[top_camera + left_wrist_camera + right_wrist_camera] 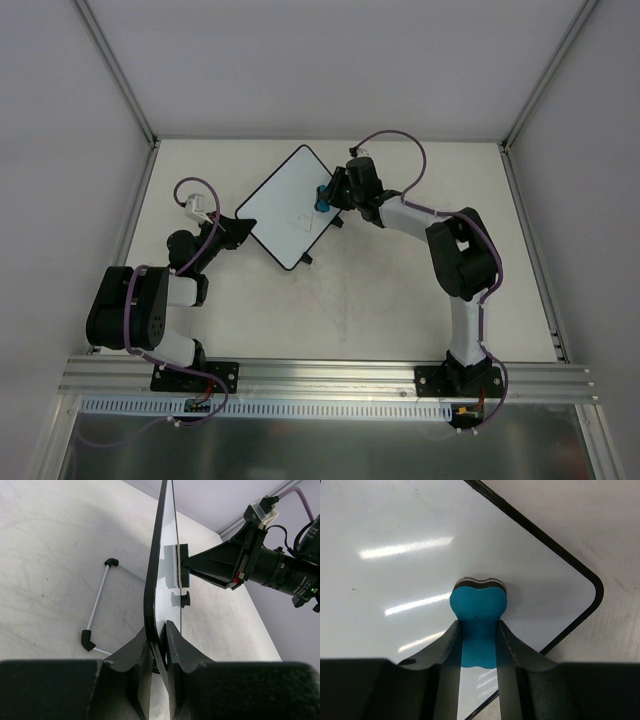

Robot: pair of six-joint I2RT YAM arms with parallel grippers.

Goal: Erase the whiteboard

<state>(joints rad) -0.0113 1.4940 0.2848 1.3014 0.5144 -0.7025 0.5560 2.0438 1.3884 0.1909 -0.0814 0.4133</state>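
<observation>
The whiteboard (285, 205) lies tilted like a diamond at the table's middle back, with faint line marks near its right side. My left gripper (240, 226) is shut on the board's left corner; in the left wrist view the board (160, 565) runs edge-on between my fingers (159, 645). My right gripper (330, 194) is shut on a blue eraser (323, 199) and presses it onto the board near the right edge. In the right wrist view the eraser (478, 615) sits between my fingers on the white board (410, 555). The right gripper also shows in the left wrist view (210, 562).
A white rod with black ends (97, 602) lies on the table left of the board in the left wrist view. Small black tabs (306, 259) stick out of the board's lower edge. Metal frame rails (130, 180) bound the table's sides.
</observation>
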